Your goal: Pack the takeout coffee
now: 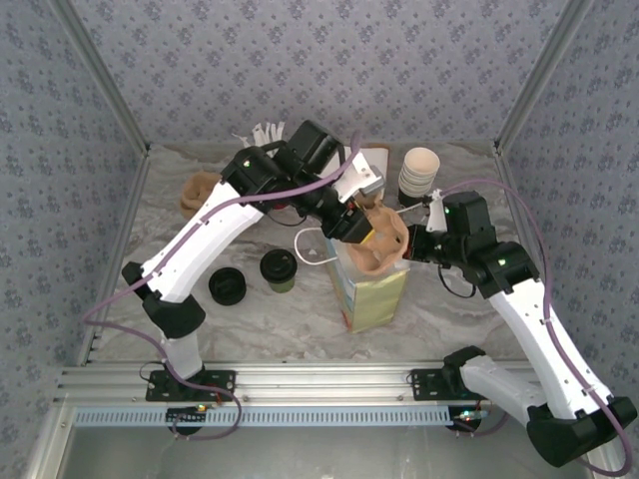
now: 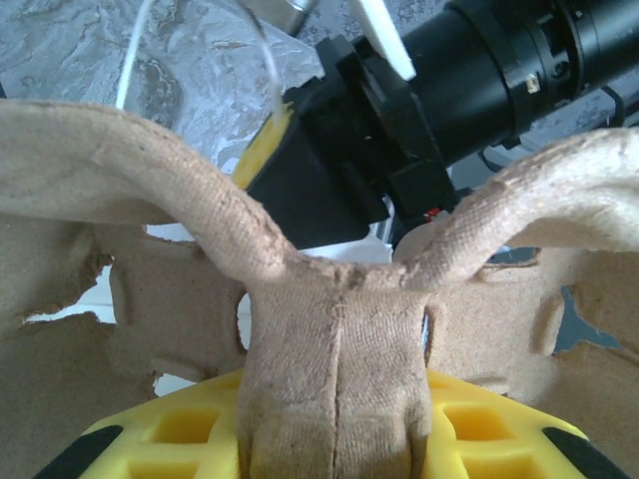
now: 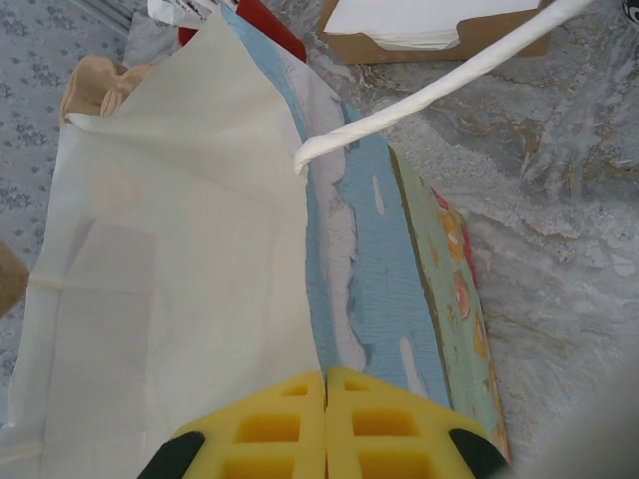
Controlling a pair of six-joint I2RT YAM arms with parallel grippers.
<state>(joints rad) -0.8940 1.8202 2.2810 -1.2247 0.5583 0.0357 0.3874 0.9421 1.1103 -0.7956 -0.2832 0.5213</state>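
Note:
The takeout coffee (image 1: 279,269), a small olive-green cup with a black lid, stands upright on the table, left of the paper bag (image 1: 371,297). My left gripper (image 1: 357,228) (image 2: 339,431) is shut on the middle ridge of a brown pulp cup carrier (image 1: 381,245) (image 2: 339,339), which hangs over the bag's open mouth. My right gripper (image 1: 412,239) (image 3: 326,397) is shut on the bag's right rim, its yellow fingers (image 3: 270,429) pinching the wall (image 3: 300,299). The bag's white inside (image 3: 170,279) faces left.
A loose black lid (image 1: 228,286) lies left of the coffee. A stack of lidless cups (image 1: 419,172) stands at the back right, beside a cardboard box of napkins (image 1: 371,166) (image 3: 439,30). More carriers (image 1: 198,192) sit at the back left. The bag's white handle (image 3: 439,90) arcs upward.

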